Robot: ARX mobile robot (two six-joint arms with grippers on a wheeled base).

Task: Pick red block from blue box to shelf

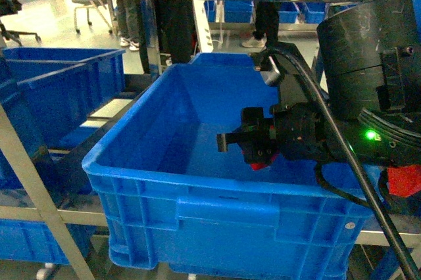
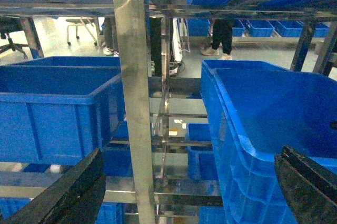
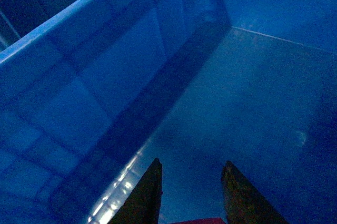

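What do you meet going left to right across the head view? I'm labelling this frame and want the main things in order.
Slanted steel shelf post → blue crate at the left → big blue crate in the middle → right gripper holding the red block over it → the arm's black housing.

Blue crates (image 1: 217, 162), office chair (image 2: 79, 27).

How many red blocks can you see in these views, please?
1: the red block sits between the fingers of the right gripper, inside the large blue crate. Others may be hidden from the cameras.
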